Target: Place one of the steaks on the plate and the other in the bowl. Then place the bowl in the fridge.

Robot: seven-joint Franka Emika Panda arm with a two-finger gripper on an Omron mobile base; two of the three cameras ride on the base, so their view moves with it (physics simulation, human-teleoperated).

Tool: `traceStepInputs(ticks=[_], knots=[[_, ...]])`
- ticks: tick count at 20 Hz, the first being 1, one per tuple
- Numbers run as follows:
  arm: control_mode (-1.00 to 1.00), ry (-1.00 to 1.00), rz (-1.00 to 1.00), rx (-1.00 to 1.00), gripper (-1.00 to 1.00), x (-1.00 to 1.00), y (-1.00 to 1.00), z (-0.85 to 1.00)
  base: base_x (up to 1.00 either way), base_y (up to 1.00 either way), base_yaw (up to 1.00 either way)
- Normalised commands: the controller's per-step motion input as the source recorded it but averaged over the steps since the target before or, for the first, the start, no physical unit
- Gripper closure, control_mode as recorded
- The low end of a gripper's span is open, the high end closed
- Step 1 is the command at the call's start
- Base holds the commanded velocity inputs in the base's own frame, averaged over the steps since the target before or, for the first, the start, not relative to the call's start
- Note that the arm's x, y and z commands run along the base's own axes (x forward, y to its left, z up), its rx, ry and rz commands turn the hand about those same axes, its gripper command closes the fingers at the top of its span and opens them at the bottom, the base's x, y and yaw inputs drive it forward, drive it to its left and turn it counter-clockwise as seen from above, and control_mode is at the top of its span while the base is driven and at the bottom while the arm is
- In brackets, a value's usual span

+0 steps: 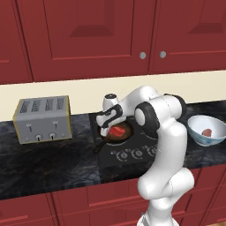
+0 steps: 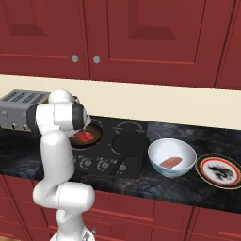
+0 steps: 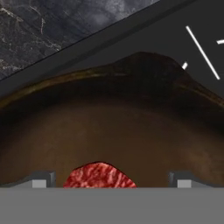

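We see the gripper [image 3: 112,181] low inside a brown pan [image 3: 109,127] on the stove [image 1: 132,152], its two fingers [image 3: 41,178] standing wide apart with a red steak [image 3: 99,176] lying between them, not clamped. From the left base camera the hand hangs over the pan [image 1: 115,132] with the steak [image 1: 117,131] flat on the pan floor. From the right, the steak [image 2: 84,136] shows beside the arm. A second, paler steak [image 2: 171,162] lies in the white bowl [image 2: 155,153] on the dark counter [image 2: 28,155], right of the stove [image 2: 117,162]. A plate [image 2: 221,170] sits just beside the bowl. A second, dark pan [image 2: 129,144] rests on the stove. A toaster [image 1: 43,119] stands at the left, under red cabinets [image 1: 88,35].
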Motion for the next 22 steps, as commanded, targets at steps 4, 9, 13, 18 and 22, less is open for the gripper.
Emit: traceStepInputs(ticks=[4, 9, 13, 18, 22], knots=[[-1.0, 0.0, 0.06, 0.0, -1.0, 0.11, -0.23, -0.09, 0.0, 0.0, 0.0], [-1.0, 0.0, 0.05, 0.0, -1.0, 0.01, -0.02, -0.1, 0.0, 0.0, 0.0], [-1.0, 0.0, 0.05, 0.0, -1.0, 0.06, -0.01, -0.12, 0.0, 0.0, 0.0], [-1.0, 0.0, 0.03, 0.0, 1.0, 0.0, 0.0, -0.1, 0.0, 0.0, 0.0], [-1.0, 0.0, 0.03, 0.0, 1.0, 0.0, 0.0, -0.09, 0.0, 0.0, 0.0]])
